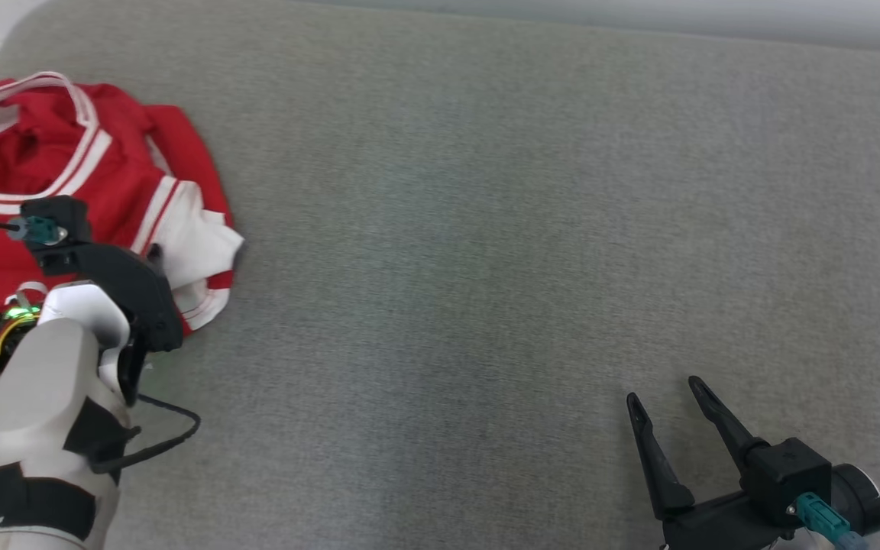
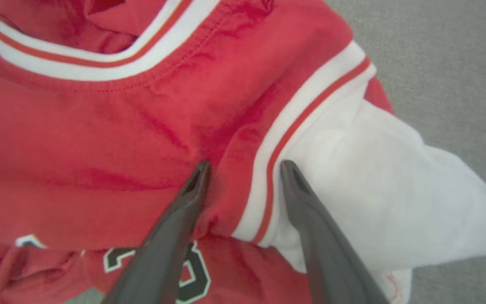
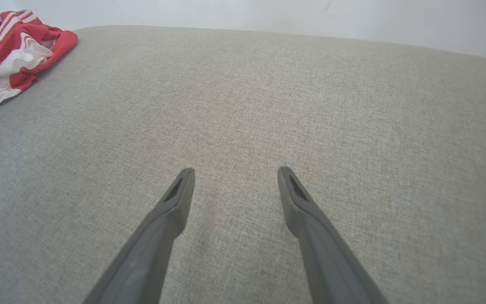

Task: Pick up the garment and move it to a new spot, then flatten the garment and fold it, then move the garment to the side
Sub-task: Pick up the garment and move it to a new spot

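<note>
The garment [image 1: 104, 168] is a red jersey with white and red trim and a white sleeve, lying crumpled at the far left of the grey surface. My left gripper [image 2: 243, 169] is down on it and open. One fingertip presses into red cloth and the other rests on the white sleeve [image 2: 373, 177], with a striped fold bunched between them. From the head camera, the left wrist [image 1: 127, 290] covers the jersey's lower right part. My right gripper [image 1: 665, 391] hovers open and empty at the lower right, far from the garment [image 3: 15, 46].
A grey woven fabric surface [image 1: 486, 229] stretches wide to the right of the jersey. Its rounded far edge [image 3: 268, 31] meets a pale wall. A black cable [image 1: 173, 435] loops off the left forearm.
</note>
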Controlling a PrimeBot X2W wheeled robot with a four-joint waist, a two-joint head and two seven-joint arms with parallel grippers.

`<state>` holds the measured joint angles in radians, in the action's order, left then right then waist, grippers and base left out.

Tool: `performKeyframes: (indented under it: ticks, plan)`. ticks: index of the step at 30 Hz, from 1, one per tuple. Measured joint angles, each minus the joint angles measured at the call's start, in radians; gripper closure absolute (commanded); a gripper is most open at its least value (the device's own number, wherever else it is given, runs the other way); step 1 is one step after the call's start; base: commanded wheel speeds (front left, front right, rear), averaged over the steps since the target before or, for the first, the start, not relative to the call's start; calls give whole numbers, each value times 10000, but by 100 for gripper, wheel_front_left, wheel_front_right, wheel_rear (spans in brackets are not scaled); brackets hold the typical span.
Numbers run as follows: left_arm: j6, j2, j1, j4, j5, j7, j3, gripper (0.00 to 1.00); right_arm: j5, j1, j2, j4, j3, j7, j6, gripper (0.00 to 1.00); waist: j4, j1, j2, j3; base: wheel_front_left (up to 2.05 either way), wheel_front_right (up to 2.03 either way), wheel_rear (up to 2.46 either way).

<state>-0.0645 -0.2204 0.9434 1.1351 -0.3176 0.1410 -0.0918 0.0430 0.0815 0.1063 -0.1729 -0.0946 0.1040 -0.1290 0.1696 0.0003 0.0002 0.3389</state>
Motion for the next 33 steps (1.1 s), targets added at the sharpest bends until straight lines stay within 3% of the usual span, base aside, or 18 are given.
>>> performKeyframes:
  ticks: [1,2,3,10,20,27,33]
  plan:
    - [4,-58,27,56,4,-8,-15,54,19,-11,-15,17,-10,-6,0,0,-90,0,0,49,0,0,0]
    - [23,-111,35,92,8,-84,-36,85,52,-18,-29,50,-27,-35,0,0,-173,-1,0,85,0,0,0]
    - [23,-142,47,130,21,-84,-81,100,75,-23,-46,111,-44,-44,0,0,-244,-1,0,106,0,0,0]
    - [-81,-387,85,151,113,-477,-288,100,276,-164,-205,612,-198,-282,0,0,-397,-3,0,-168,0,0,0]
    - [-514,-1363,1001,-1187,299,-974,-723,100,1060,-293,-525,2299,-391,-1306,0,0,-350,-5,-2,-1732,0,0,0]
    - [-608,-930,1450,-3233,-316,-1244,-1319,100,1883,-375,-546,3246,-445,-1958,0,0,-470,-6,-3,-3137,0,0,0]
    - [-662,-247,1124,-5097,-1294,-1546,-1563,100,1894,-461,-554,3522,-343,-2050,0,0,-1086,-7,-4,-3938,0,0,0]
